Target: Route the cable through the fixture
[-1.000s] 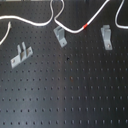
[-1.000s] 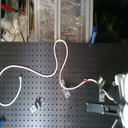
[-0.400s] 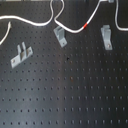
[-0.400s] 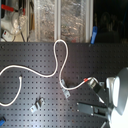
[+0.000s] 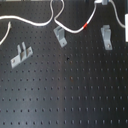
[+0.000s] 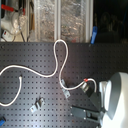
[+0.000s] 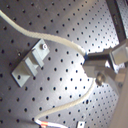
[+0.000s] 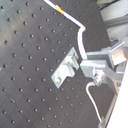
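Surface: black perforated board, matte, regular hole grid, fills nearly all of the first exterior view. Behind the board in the second exterior view: clear plastic bins & clutter, a blue item at the back edge.

Claw in both wrist views: grey fingers narrow, pinched on the cable. White cord enters betw. the fingers from one side, leaves below them in a curve. In the second exterior view the claw is mostly hidden by the white arm body.

Cable loops across the far part of the board in the first exterior view; red tape band lies on the stretch running toward the claw, close to it.

Fixture: grey forked clip w/ straight stem, near the first exterior view's right edge, just beside the claw; in the second wrist view fixture sits next to the fingers, cord passing close above it. Can't tell if the cord touches the prongs.

Farther from the claw: slanted grey clip, cable running just beside it, & two-post bracket, well apart.
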You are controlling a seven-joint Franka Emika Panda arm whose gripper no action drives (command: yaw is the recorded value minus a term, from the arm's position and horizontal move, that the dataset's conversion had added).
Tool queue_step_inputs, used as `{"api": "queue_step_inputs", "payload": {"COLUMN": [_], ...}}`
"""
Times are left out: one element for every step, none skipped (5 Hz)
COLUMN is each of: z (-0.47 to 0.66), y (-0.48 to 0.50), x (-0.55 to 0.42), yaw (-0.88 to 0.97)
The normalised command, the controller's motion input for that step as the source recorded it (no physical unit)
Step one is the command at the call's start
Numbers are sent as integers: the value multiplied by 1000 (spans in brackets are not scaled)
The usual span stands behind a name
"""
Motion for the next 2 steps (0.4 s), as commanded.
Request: {"api": "queue_step_inputs", "payload": {"z": [0, 150], "y": [23, 91], "x": [-2, 457], "yaw": [0, -54]}}
